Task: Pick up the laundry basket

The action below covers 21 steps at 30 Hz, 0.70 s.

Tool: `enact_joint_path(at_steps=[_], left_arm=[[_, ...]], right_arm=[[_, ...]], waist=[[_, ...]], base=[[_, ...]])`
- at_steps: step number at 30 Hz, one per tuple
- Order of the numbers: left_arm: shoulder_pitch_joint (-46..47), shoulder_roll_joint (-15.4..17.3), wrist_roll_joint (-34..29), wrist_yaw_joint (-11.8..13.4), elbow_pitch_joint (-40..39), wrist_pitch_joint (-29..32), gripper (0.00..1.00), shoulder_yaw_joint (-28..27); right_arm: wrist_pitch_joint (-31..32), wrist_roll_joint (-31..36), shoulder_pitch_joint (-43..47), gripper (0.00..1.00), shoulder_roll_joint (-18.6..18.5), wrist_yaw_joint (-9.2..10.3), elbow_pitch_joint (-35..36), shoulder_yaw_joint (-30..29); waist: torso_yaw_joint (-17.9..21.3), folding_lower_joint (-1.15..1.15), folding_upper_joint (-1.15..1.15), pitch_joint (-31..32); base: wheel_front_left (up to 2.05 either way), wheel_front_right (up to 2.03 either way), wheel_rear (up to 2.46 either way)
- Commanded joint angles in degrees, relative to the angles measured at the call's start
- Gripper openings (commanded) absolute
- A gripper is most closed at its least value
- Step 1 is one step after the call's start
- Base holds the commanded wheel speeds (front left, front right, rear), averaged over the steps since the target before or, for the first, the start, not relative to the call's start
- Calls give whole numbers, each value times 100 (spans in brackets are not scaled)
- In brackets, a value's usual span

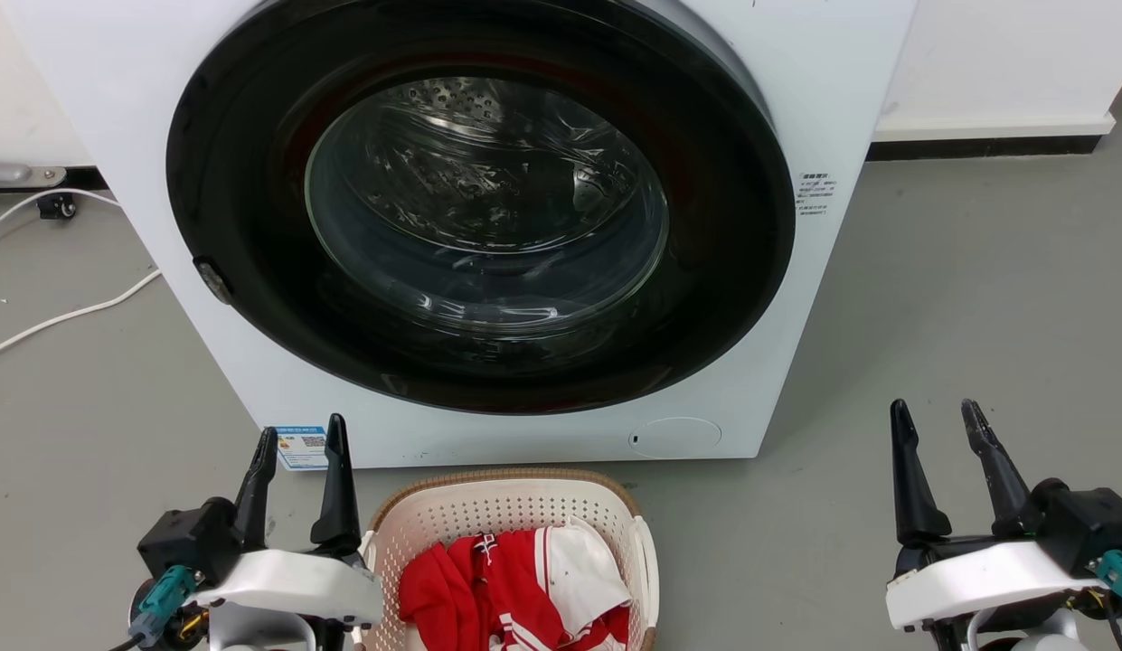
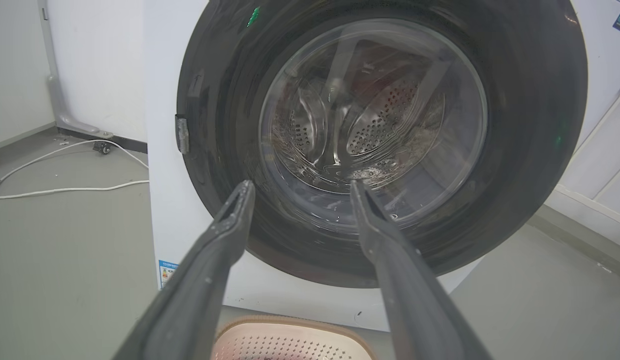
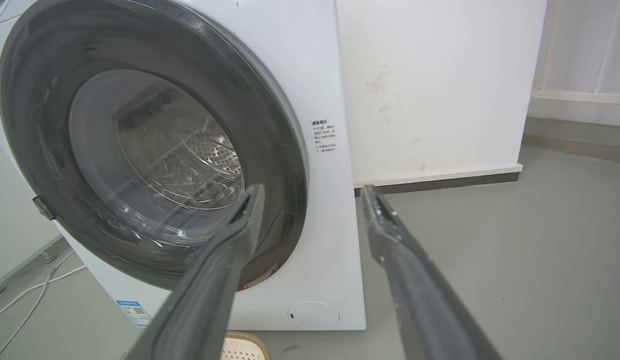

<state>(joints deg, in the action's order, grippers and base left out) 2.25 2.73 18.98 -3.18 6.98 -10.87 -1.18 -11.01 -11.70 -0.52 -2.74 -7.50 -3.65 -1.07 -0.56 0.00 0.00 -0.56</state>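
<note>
The laundry basket (image 1: 497, 511), cream-white and perforated with a brown rim, sits on the floor at the bottom centre of the head view, in front of the washing machine. Red and white clothes (image 1: 515, 579) lie inside it. Its far rim also shows low in the left wrist view, laundry basket (image 2: 290, 337), and a corner in the right wrist view, laundry basket (image 3: 242, 347). My left gripper (image 1: 300, 434) stands open just left of the basket, fingers up and empty. Far to the basket's right, my right gripper (image 1: 936, 416) is open and empty too.
A white front-loading washing machine (image 1: 777, 271) with a shut dark round door (image 1: 479, 199) stands right behind the basket. White cables (image 1: 63, 312) lie on the grey floor at the left. A white wall with a skirting board (image 1: 985, 136) runs behind at the right.
</note>
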Motion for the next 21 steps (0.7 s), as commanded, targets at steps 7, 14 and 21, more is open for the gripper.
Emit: enact_joint_path(at_steps=[7,14,21], left_arm=[[-61,20,-401,46,-38,-131,100,20],[-115,21,-826,92,18,-258,100,36],[-142,22,-1111,122,29,-335,100,32]], right_arm=[[-121,326,42,100,-21,2,54,27],[-242,706,103,100,-22,2,74,56],[-318,919,129,100,-23,2,74,91]], waist=[[-11,0,0,3],[-15,0,0,1],[-22,0,0,0]], base=[[0,0,0],[0,0,0],[0,0,0]])
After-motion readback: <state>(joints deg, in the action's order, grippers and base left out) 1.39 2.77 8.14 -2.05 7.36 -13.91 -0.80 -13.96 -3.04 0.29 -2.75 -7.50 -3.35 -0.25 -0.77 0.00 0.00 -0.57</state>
